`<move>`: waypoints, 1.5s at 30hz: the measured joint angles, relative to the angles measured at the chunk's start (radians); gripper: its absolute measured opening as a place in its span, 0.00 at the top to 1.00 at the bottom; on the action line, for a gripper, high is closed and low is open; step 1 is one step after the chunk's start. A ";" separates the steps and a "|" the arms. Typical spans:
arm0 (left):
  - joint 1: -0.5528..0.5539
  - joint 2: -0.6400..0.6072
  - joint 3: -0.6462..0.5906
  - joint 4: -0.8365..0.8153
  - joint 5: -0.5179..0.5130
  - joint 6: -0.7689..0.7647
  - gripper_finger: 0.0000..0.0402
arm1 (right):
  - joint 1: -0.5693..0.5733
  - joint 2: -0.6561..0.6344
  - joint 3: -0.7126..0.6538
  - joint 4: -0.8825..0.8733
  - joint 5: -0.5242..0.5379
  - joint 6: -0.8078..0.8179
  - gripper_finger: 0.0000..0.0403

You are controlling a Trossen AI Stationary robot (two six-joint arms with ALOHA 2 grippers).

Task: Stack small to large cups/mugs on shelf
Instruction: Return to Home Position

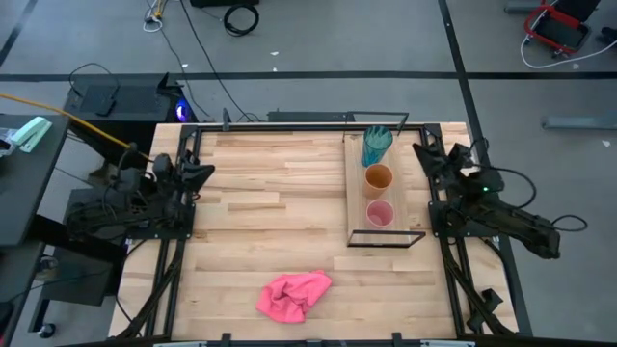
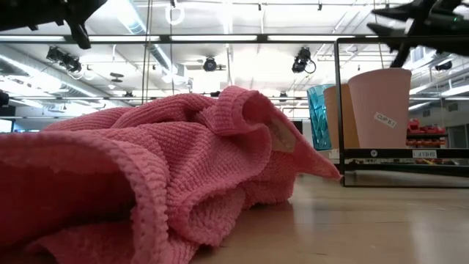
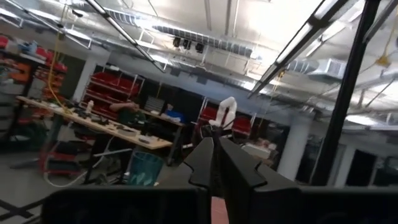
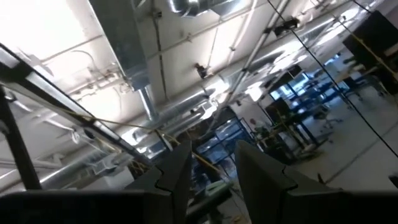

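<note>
A pale plank table (image 1: 289, 193) is filling the middle of the overhead frame, with a dark arm sitting folded at each side edge. The left gripper (image 1: 200, 174) is showing fingers pressed together, and the right gripper (image 1: 424, 152) is holding its fingers spread on nothing. At right, a light wooden shelf (image 1: 410, 193) with a thin black wire frame is lying on the planks. At lower centre, a crumpled pink knit cloth (image 1: 293, 294) is blocking the lower left of the low view. On the shelf, a tall translucent teal cup (image 1: 375, 145), an orange cup (image 1: 378, 178) and a small pink cup (image 1: 380, 213) are standing in a row from top to bottom.

Ceiling strip lights (image 2: 183, 38) glare brightly (worst in both wrist views), while the table (image 1: 270, 212) is evenly lit.
</note>
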 joint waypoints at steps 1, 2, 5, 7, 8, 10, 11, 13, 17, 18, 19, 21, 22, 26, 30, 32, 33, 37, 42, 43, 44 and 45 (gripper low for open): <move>0.000 0.000 0.000 -0.005 -0.001 0.016 0.93 | 0.000 0.000 -0.017 0.007 0.006 -0.001 0.68; 0.000 0.000 0.000 -0.009 -0.003 0.031 0.93 | 0.000 0.000 -0.031 0.018 0.008 0.000 0.68; 0.000 0.000 0.000 -0.024 -0.027 0.065 0.93 | 0.000 0.000 -0.050 0.036 0.011 -0.006 0.68; 0.000 0.000 0.000 -0.058 -0.045 0.074 0.92 | 0.000 0.000 -0.050 0.035 0.011 -0.014 0.68; 0.000 0.000 0.000 -0.079 -0.052 0.074 0.92 | 0.000 0.000 -0.050 0.035 0.011 -0.017 0.68; 0.000 0.000 0.000 -0.125 -0.066 0.067 0.91 | 0.000 0.000 -0.050 0.018 0.011 -0.025 0.68; 0.000 0.001 0.000 -0.146 -0.067 0.064 0.91 | 0.000 0.000 -0.050 -0.006 0.009 -0.026 0.68; 0.000 0.001 0.000 -0.172 -0.067 0.061 0.90 | 0.000 0.000 -0.050 -0.070 0.006 -0.023 0.68; 0.000 0.001 0.000 -0.186 -0.067 0.063 0.90 | 0.000 0.000 -0.050 -0.146 -0.001 -0.026 0.68; 0.000 0.001 0.000 -0.197 -0.067 0.063 0.90 | 0.000 0.000 -0.050 -0.162 -0.004 -0.033 0.68; 0.000 0.001 0.000 -0.217 -0.067 0.061 0.91 | 0.000 0.000 -0.050 -0.181 -0.005 -0.041 0.68; 0.000 0.001 0.000 -0.273 -0.067 0.043 0.91 | 0.000 0.000 -0.050 -0.230 -0.005 -0.061 0.68; 0.000 0.001 0.000 -0.303 -0.067 0.036 0.92 | 0.000 0.000 -0.050 -0.260 -0.005 -0.068 0.68; 0.000 0.001 0.000 -0.402 -0.067 0.015 0.93 | 0.000 0.000 -0.050 -0.377 -0.005 -0.083 0.68; 0.000 0.001 0.000 -0.456 -0.068 0.038 0.92 | 0.000 0.000 -0.050 -0.450 -0.005 -0.086 0.68; 0.000 0.001 0.000 -0.467 -0.072 0.046 0.91 | 0.000 0.000 -0.050 -0.468 -0.005 -0.090 0.68; 0.000 0.001 0.000 -0.467 -0.080 0.046 0.91 | 0.000 0.000 -0.050 -0.467 -0.005 -0.090 0.68; 0.000 0.001 0.000 -0.464 -0.097 0.033 0.90 | 0.000 0.000 -0.050 -0.464 -0.005 -0.077 0.68; 0.000 0.001 0.000 -0.366 -0.098 -0.006 0.92 | 0.000 0.000 -0.050 -0.464 -0.005 0.014 0.68; 0.000 0.001 -0.001 -0.321 -0.097 0.014 0.92 | 0.000 0.000 -0.050 -0.464 -0.005 0.029 0.68; -0.001 0.001 -0.011 -0.255 -0.093 0.036 0.92 | 0.000 0.000 -0.050 -0.464 -0.005 0.033 0.68; -0.001 0.002 -0.031 -0.190 -0.082 0.057 0.93 | 0.000 0.000 -0.050 -0.463 -0.006 0.027 0.68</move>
